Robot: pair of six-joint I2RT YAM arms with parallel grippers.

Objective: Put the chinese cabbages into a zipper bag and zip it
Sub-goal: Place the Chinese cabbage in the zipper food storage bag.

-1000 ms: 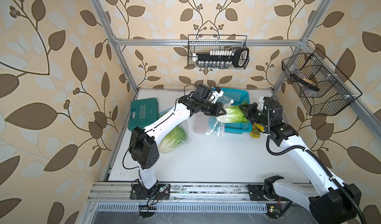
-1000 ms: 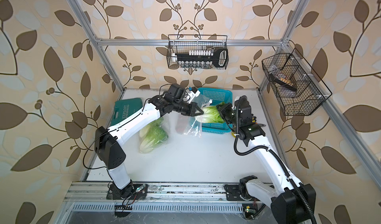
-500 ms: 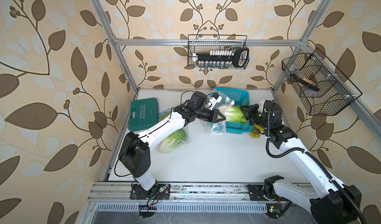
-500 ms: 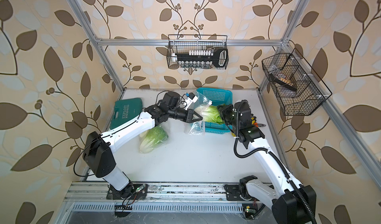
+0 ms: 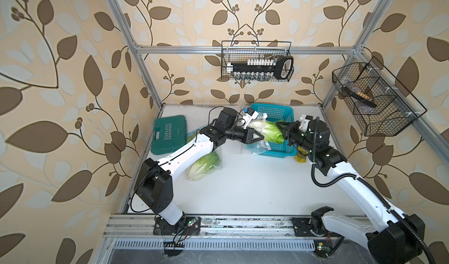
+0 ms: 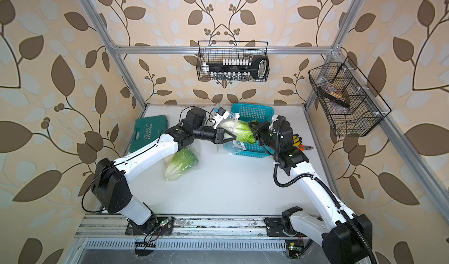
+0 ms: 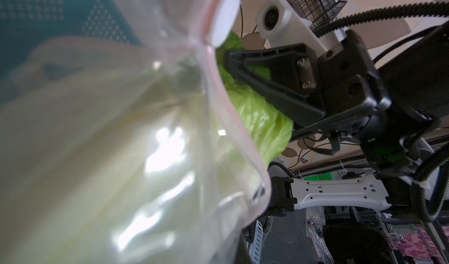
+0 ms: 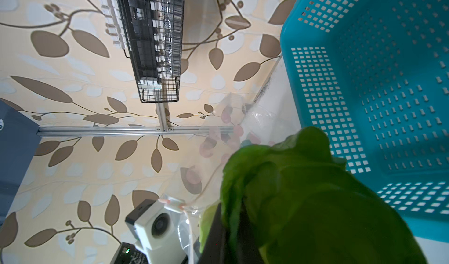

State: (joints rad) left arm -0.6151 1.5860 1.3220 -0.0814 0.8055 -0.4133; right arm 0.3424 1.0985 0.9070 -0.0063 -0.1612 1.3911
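table: white flat tabletop (image 5: 255, 190) with leaf-patterned walls around it.
left arm: white-and-black arm (image 5: 184, 153), stretched from the front rail toward the far middle of the table.
right arm: matching white-and-black arm (image 5: 352, 177), reaching in from the front right.
wire baskets: two black wire baskets hang on the walls, one on the back wall (image 5: 256, 61), one on the right wall (image 5: 374, 100).
blue basket: perforated blue plastic basket (image 5: 274, 109), at the far side of the table.
tool case: dark teal plastic tool case (image 5: 168, 134), flat at the far left.
held cabbage: oblong chinese cabbage (image 5: 269, 130), held in the air over the blue basket's left part; white stalk end inside the bag mouth, green leaf end outside it.
second cabbage: oblong green-and-white cabbage (image 5: 204, 165), lying on the table under the left arm; shiny clear film seems to cover it.
zipper bag: clear plastic zipper bag (image 5: 261, 145) with a pink seal strip, hanging over the blue basket's left edge.
left gripper: black left gripper (image 5: 261, 137), jaws together, pinching the zipper bag's edge.
right gripper: black right gripper (image 5: 283, 131), clamped on the held cabbage's leaf end.
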